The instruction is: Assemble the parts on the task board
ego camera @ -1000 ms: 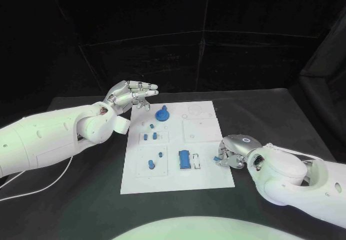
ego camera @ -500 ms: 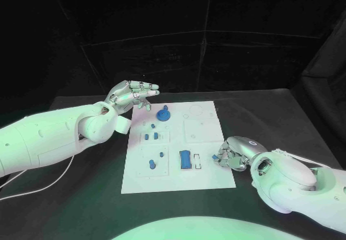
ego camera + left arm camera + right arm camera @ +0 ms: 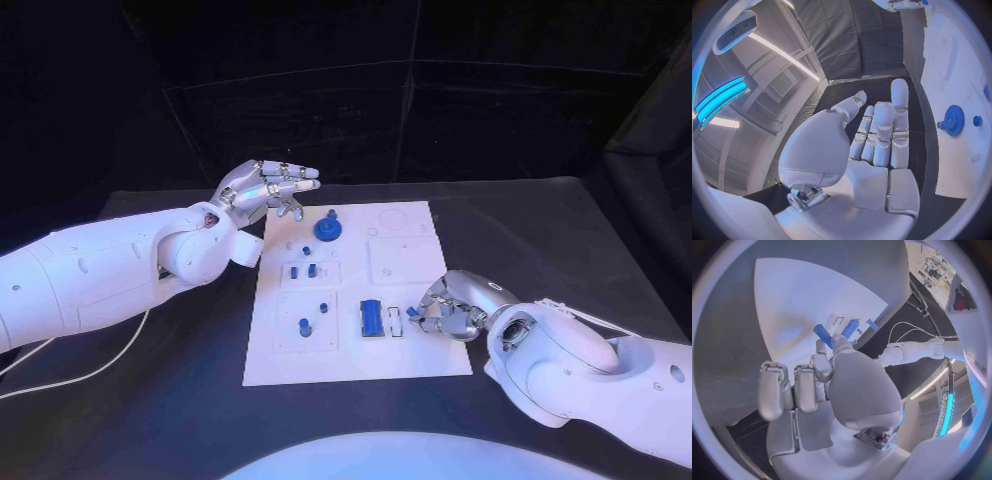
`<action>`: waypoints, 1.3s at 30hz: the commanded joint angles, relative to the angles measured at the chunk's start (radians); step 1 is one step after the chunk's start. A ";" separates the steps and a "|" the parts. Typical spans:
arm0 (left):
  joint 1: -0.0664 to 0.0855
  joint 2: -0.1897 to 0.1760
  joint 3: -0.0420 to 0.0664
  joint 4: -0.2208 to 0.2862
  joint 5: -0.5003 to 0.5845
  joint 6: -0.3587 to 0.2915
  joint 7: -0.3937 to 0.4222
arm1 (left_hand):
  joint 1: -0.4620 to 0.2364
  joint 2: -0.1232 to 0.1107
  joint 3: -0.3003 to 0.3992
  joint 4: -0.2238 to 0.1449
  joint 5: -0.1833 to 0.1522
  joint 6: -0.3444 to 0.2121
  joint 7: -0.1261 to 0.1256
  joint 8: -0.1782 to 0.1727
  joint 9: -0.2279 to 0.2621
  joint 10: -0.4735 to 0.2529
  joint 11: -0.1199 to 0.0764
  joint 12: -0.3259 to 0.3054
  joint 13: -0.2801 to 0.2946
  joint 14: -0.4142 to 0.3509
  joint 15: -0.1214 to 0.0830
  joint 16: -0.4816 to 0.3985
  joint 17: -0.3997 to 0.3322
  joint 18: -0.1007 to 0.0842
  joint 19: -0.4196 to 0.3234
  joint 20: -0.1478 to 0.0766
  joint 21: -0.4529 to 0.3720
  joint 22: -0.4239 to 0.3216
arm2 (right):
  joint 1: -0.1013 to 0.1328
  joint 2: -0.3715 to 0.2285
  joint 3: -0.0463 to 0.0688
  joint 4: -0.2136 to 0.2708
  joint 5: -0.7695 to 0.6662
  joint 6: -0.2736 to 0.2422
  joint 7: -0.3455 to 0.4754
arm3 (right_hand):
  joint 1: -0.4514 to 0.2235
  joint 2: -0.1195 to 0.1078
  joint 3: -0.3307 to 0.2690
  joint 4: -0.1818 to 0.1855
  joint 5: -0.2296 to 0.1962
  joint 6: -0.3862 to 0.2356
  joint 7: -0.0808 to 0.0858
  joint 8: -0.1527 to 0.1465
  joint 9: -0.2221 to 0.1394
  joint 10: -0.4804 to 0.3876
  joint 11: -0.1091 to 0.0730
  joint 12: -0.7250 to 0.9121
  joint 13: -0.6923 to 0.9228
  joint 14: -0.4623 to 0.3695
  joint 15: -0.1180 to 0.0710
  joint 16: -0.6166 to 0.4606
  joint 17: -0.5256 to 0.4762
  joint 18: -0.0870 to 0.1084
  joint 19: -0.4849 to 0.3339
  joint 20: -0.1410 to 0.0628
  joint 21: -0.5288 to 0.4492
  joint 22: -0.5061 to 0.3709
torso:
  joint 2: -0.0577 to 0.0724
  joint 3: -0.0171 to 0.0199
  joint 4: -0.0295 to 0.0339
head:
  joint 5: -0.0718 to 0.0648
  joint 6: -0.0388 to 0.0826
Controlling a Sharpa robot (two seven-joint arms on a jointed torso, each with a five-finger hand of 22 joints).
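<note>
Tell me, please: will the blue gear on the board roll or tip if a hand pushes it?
The blue gear seems to lie flat on the task board, so it would probably slide rather than roll. Its toothed rim should give fingers some grip. It looks small, rigid and likely light.

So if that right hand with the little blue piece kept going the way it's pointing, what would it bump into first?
Probably the blue rectangular block standing on the task board. The right hand, pinching a small blue part, points toward it. How high the hand is above the board is hard to judge.
</note>
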 commanded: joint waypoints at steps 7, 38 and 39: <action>0.001 0.000 0.001 0.005 0.004 0.009 0.001 | 0.001 0.006 -0.006 0.001 0.002 -0.004 0.000 0.002 0.001 -0.007 -0.003 0.003 0.001 -0.006 0.003 0.004 -0.001 0.006 0.000 0.008 -0.006 -0.001 | 0.001 0.062 0.000 -0.032 0.103 0.013 -0.006 | -0.017 -0.006 0.000 0.014 0.008 0.008 0.001 -0.004 0.002 0.006 0.004 -0.002 -0.002 0.066 -0.004 0.004 0.034 -0.013 0.012 -0.001 0.001 0.149 | 0.001 0.0009 -0.0003 | 0.002 -0.002; 0.002 -0.002 0.001 0.009 0.004 0.015 -0.004 | 0.001 0.006 -0.006 0.001 0.002 -0.004 0.000 0.002 0.001 -0.007 -0.003 0.003 0.001 -0.006 0.003 0.004 -0.001 0.006 0.000 0.008 -0.006 -0.001 | 0.001 0.120 0.001 -0.085 -0.016 0.066 -0.090 | -0.090 0.001 -0.009 0.057 0.051 0.076 -0.034 0.044 0.040 0.033 -0.023 0.024 0.019 0.068 -0.024 0.007 0.042 -0.015 0.021 -0.017 0.008 0.159 | -0.001 0.0009 -0.0007 | 0.006 -0.006; 0.002 -0.002 0.001 0.009 0.004 0.015 -0.004 | 0.001 0.006 -0.006 0.001 0.002 -0.004 0.000 0.002 0.001 -0.007 -0.003 0.003 0.001 -0.006 0.003 0.004 -0.001 0.006 0.000 0.008 -0.006 -0.001 | 0.001 0.120 0.001 -0.085 -0.023 0.066 -0.094 | -0.092 0.002 -0.010 0.058 0.052 0.078 -0.035 0.046 0.042 0.035 -0.024 0.028 0.021 0.068 -0.025 0.007 0.043 -0.016 0.022 -0.018 0.009 0.161 | -0.001 0.0009 -0.0005 | 0.006 -0.007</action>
